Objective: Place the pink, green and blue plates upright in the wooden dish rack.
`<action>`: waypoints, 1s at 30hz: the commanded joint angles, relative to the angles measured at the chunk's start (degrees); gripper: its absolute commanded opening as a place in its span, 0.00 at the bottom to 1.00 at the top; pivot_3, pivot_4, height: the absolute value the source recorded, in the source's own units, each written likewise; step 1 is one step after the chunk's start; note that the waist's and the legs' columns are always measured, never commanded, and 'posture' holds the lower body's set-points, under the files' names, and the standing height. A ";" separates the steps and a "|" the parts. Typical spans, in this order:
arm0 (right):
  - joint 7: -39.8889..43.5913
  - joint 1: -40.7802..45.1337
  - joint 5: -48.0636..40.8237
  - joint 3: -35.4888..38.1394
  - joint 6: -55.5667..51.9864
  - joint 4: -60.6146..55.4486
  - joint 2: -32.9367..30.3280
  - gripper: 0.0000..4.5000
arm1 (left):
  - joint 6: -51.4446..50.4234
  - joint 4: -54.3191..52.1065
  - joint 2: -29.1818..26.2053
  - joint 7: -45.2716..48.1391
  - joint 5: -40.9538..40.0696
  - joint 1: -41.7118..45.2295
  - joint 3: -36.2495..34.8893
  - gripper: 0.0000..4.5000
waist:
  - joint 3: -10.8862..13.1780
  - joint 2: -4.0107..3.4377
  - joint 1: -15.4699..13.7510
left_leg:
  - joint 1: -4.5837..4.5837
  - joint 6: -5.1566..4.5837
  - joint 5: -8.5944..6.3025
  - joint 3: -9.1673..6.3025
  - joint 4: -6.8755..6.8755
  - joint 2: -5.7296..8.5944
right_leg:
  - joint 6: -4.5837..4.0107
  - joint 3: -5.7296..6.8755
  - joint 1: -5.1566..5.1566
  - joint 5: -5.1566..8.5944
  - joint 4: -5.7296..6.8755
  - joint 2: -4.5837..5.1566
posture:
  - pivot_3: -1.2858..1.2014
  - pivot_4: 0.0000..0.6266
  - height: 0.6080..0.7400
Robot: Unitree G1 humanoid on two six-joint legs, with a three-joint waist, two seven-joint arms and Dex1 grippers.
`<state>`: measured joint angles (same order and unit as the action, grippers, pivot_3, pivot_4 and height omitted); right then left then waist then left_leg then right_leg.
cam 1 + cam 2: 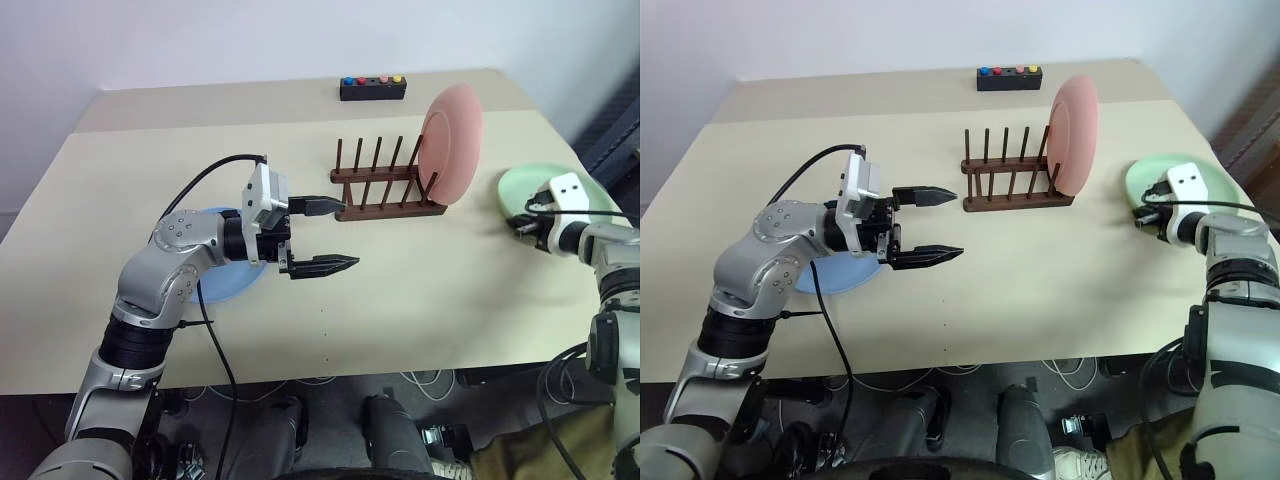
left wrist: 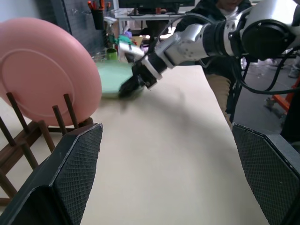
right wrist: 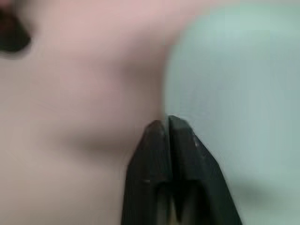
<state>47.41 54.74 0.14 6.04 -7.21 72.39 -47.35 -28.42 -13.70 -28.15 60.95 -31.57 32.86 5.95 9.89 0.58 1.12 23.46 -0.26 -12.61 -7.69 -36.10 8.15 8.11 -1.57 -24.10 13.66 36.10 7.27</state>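
Beige table [image 1: 420, 300] carries everything. Pink plate [image 1: 452, 142] already stands in the wooden rack [image 1: 388, 185]; the blue plate [image 1: 222, 283] lies flat under the spread-fingered left gripper [image 1: 322, 236]. Right gripper [image 3: 168, 123] is pinched at the green plate's [image 1: 1215, 185] rim, seemingly gripping it; lifting and tilting it upright comes next.

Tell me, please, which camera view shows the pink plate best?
The left eye view: the pink plate stands upright, whole, at the right end of the wooden dish rack. The right eye view shows it more edge-on; the left wrist view crops its edge; the right wrist view gives a pink blur.
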 commanded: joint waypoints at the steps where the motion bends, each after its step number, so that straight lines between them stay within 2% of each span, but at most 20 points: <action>1: 0.51 0.02 0.48 -0.03 -0.67 0.56 0.06 0.01 | -0.34 -1.48 -0.46 -0.15 -1.12 1.21 -0.95 1.00 | 0.01 -0.02 -0.03 | -0.02 0.00 0.00 -0.01 0.00 0.00 | 0.00 0.01 0.02 0.00 0.00 -0.01 | 0.52 0.24 1.00; 7: -0.02 0.12 -0.09 1.36 -0.85 -0.14 -1.19 0.01 | -0.99 -0.93 -0.10 0.10 -2.46 1.48 -1.62 1.00 | 0.01 -0.01 -0.04 | -0.01 0.00 0.00 0.01 -0.01 0.01 | 0.00 -0.01 0.02 0.00 -0.01 0.00 | 0.52 0.24 1.00; 11: -1.45 1.49 -3.74 5.62 -2.42 -1.41 -2.71 0.01 | -1.39 -0.51 0.22 -0.56 -3.60 1.61 -2.43 1.00 | 0.01 -0.02 -0.18 | -0.01 0.00 0.00 0.01 -0.01 0.01 | 0.00 -0.01 0.03 0.00 -0.02 0.00 | 0.52 0.24 1.00; 15: -4.29 3.53 -10.68 13.38 -5.30 -5.20 -5.42 0.01 | -1.32 -0.40 0.60 -1.27 -3.84 1.84 -2.38 1.00 | 0.03 -0.05 -0.32 | -0.01 0.00 0.00 0.01 0.00 0.01 | 0.00 -0.01 0.03 0.00 -0.03 0.01 | 0.52 0.24 1.00; 20: -3.88 3.27 -19.11 20.50 -9.78 -16.37 -5.56 0.01 | -1.31 0.10 0.91 -1.00 -3.86 1.99 -2.25 1.00 | 0.04 -0.06 -0.06 | -0.01 -0.02 -0.02 0.01 0.04 0.01 | 0.00 -0.01 0.02 0.00 -0.06 0.02 | 0.52 0.24 1.00; 22: -3.65 2.84 -24.08 24.04 -12.97 -24.23 -5.12 0.01 | -1.38 1.36 1.22 -1.20 -3.71 2.54 -2.50 1.00 | 0.06 -0.11 -0.04 | -0.01 -0.10 -0.06 0.01 0.05 0.00 | 0.00 -0.01 0.01 0.00 -0.04 0.01 | 0.52 0.24 1.00; 26: -4.43 3.47 -36.73 31.21 -24.22 -39.18 -4.27 0.01 | -2.08 3.42 2.08 -1.93 -5.26 3.29 -4.32 1.00 | 0.09 -0.17 -0.36 | 0.01 -0.29 -0.17 0.01 0.03 0.00 | 0.00 -0.01 0.00 0.00 -0.04 0.02 | 0.52 0.24 1.00; 30: -6.59 4.09 -46.64 33.82 -33.37 -50.50 -2.38 0.01 | -2.42 4.81 2.95 -2.84 -7.20 3.76 -6.78 1.00 | 0.08 -0.16 -0.42 | 0.02 -0.33 -0.20 -0.02 0.02 0.00 | 0.00 -0.01 -0.01 0.00 -0.05 0.03 | 0.52 0.24 1.00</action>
<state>41.77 57.23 -41.61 37.83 -37.55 27.25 -50.06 -31.20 -8.35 -24.94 58.42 -37.73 35.13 0.90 9.97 0.42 0.70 23.47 -0.59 -12.81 -7.71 -36.09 8.15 8.11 -1.57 -24.10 13.66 36.05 7.30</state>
